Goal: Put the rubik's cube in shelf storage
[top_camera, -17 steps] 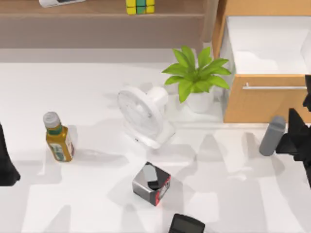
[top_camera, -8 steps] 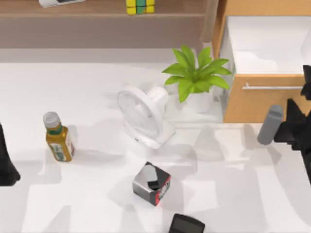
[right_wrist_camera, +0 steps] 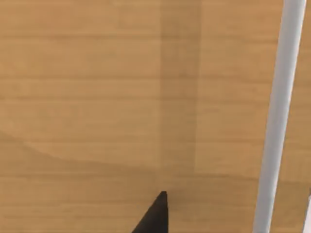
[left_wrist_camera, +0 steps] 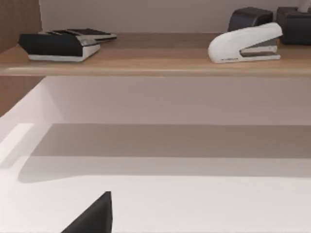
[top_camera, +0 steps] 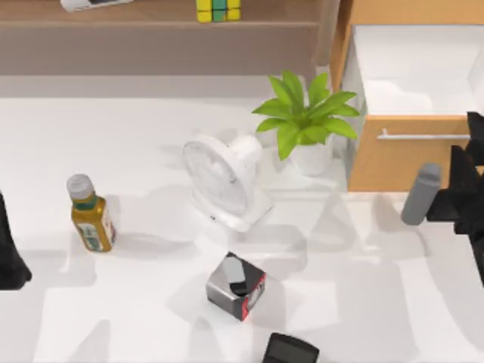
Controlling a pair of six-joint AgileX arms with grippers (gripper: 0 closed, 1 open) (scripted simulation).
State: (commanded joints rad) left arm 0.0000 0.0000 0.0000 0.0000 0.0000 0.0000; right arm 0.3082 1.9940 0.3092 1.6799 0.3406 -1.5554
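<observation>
Wooden shelf (top_camera: pixel 151 19) runs along the far edge, well beyond both jaw sets, and the cube (top_camera: pixel 218 9) already sits on its ledge, so placement looks done; gripping the drawer handle is probably the step in hand. Right gripper (top_camera: pixel 461 193) hangs just before the drawer (top_camera: pixel 393 155), a grey cylinder (top_camera: pixel 421 193) beside it; left gripper (top_camera: pixel 9 253) is parked at the left table edge. Jaw opening: cannot tell for either. Next move calls only for closing the right fingers on the drawer handle.

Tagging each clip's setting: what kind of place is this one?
Probably a rendered office or desk setup: a white table with a desk fan, a potted plant, and a stapler on the wooden shelf storage.
</observation>
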